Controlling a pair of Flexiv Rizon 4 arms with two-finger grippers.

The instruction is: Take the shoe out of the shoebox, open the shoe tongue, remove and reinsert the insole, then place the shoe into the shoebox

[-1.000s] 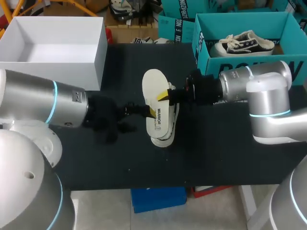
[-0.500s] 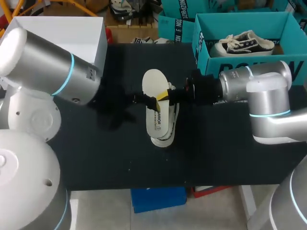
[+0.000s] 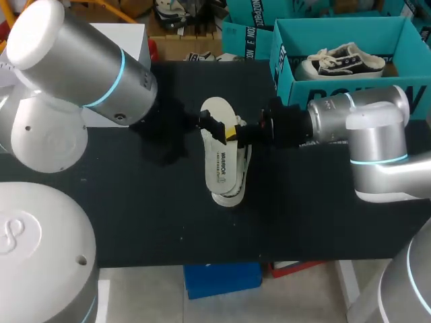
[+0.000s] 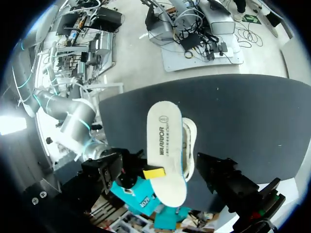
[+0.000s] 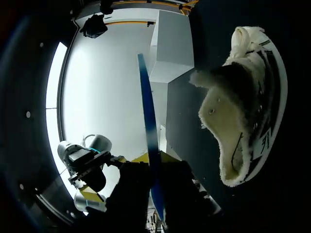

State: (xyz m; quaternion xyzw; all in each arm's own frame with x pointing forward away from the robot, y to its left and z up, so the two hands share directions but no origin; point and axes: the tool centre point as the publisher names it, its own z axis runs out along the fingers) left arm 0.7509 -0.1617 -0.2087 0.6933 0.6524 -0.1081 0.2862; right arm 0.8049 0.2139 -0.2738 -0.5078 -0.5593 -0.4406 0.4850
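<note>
Fleece-lined shoe (image 5: 233, 126), smooth matt insole (image 3: 217, 114)

**Insole out of shoe; shoebox open**

Shoe (image 5: 252, 87): cream upper, black sole stripe, fleecy lining. It lies at table centre with the tongue pulled open.

Insole (image 3: 219, 158): cream, printed face up, blue edge. It runs 12 to 6 o'clock and is raised over the shoe, apart from it. The right gripper (image 3: 232, 133) pinches its 3 o'clock edge.

Shoebox (image 3: 316, 33): teal, lidless, at 2 o'clock, with a black-and-white sneaker (image 3: 343, 59) inside.
</note>
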